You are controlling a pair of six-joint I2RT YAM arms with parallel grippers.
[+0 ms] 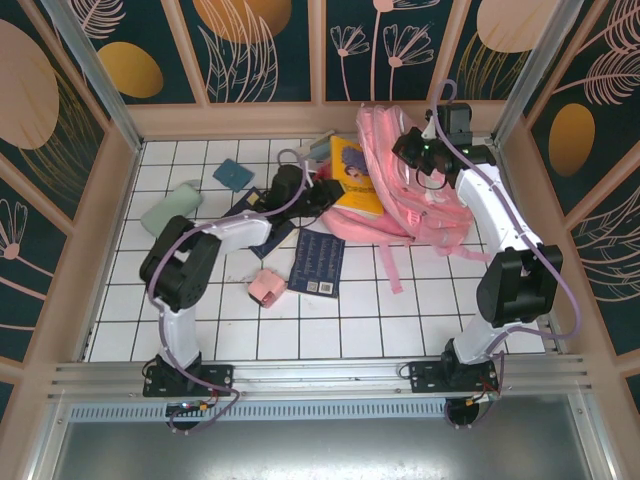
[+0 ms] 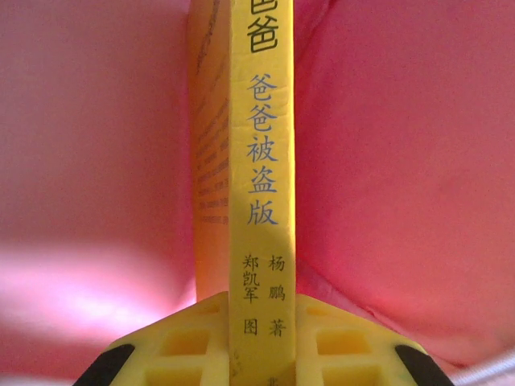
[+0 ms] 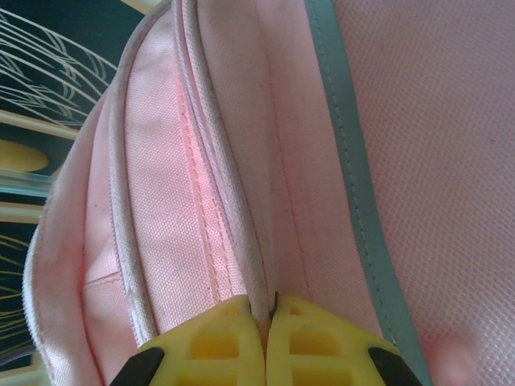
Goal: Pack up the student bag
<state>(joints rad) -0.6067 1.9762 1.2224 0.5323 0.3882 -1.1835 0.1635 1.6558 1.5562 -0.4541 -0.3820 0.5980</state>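
The student bag (image 1: 420, 200), a large pink backpack, lies at the back right of the tiled table. My left gripper (image 1: 318, 186) is shut on a yellow book (image 1: 357, 176), whose far end lies in the bag's mouth. In the left wrist view the book's spine (image 2: 261, 161) stands pinched in my left gripper (image 2: 261, 342), with the pink bag's fabric (image 2: 410, 161) on both sides. My right gripper (image 1: 425, 152) is over the bag's top. In the right wrist view this gripper (image 3: 265, 310) is shut on a white-piped seam of the bag (image 3: 201, 161), beside a grey strip (image 3: 354, 185).
A dark blue book (image 1: 320, 262) and a small pink box (image 1: 266, 288) lie in the middle of the table. A pale green pouch (image 1: 172, 208) and a blue square item (image 1: 235, 174) sit at the left back. Pink straps (image 1: 392, 268) trail forward from the bag.
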